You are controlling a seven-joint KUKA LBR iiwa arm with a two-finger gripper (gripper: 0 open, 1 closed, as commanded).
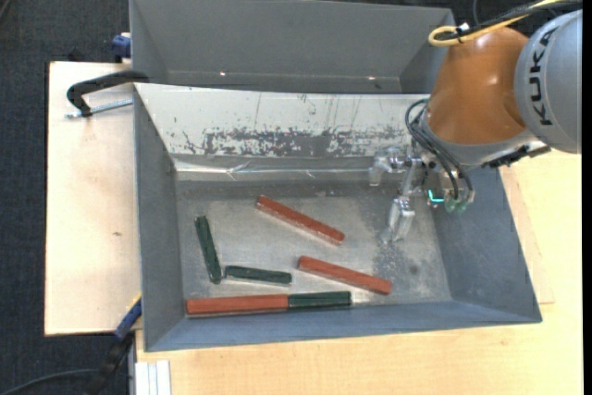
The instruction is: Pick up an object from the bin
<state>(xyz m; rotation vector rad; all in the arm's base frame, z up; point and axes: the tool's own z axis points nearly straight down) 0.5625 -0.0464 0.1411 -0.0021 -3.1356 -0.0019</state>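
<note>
Middle red stick: lay slanted on the bin floor, left of the gripper and apart from it.
Front red stick: lay nearer the front wall, below and left of the gripper.
Gripper: hung over bare floor at the right, touched no stick; opening could not be told.
Green sticks: lay at the left.

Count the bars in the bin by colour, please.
Red-brown bars: 3 (centre, right of centre, front left)
Dark green bars: 3 (far left, left of centre, front middle)
Total: 6
</note>
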